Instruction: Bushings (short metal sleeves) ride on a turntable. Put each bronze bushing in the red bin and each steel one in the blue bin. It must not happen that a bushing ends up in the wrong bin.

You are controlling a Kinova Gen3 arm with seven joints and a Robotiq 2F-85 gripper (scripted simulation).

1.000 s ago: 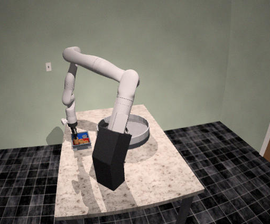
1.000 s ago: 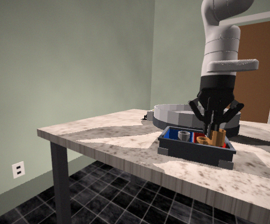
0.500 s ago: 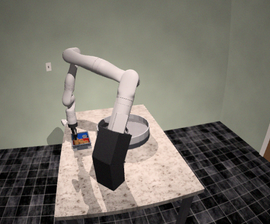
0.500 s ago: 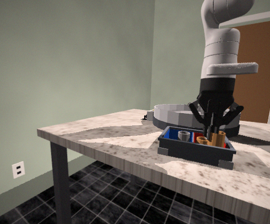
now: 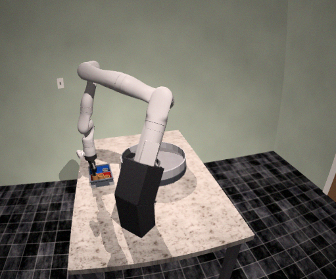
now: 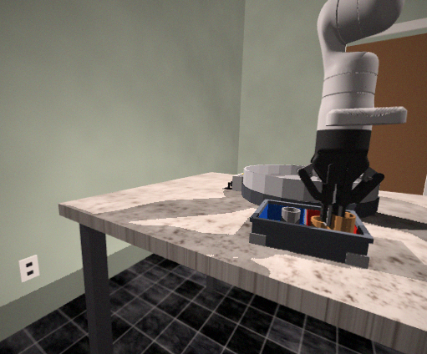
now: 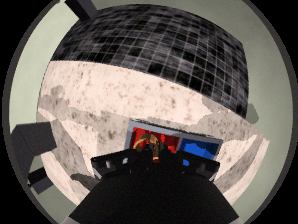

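My gripper (image 5: 94, 172) (image 6: 332, 216) points down over the red bin (image 6: 309, 216) (image 7: 169, 140), shut on the wall of a bronze bushing (image 5: 95, 177) (image 6: 348, 224). That bushing is upright and low in the bin; whether it touches the floor is hidden. Two more bronze bushings stand beside it, one in the middle (image 5: 100, 176) and one at the right (image 5: 106, 177) in the top view. A steel bushing (image 5: 105, 170) (image 6: 291, 214) stands in the blue bin (image 5: 97, 168) (image 6: 271, 212) (image 7: 200, 149). The turntable (image 5: 179, 168) (image 6: 266, 183) is partly hidden by the arm.
Both bins share one dark-walled tray (image 5: 102, 183) (image 6: 303, 241) near the table's edge, with a divider between them. The turntable's raised rim stands beside the tray. The black arm base (image 5: 135, 204) stands on the speckled table (image 5: 199, 214).
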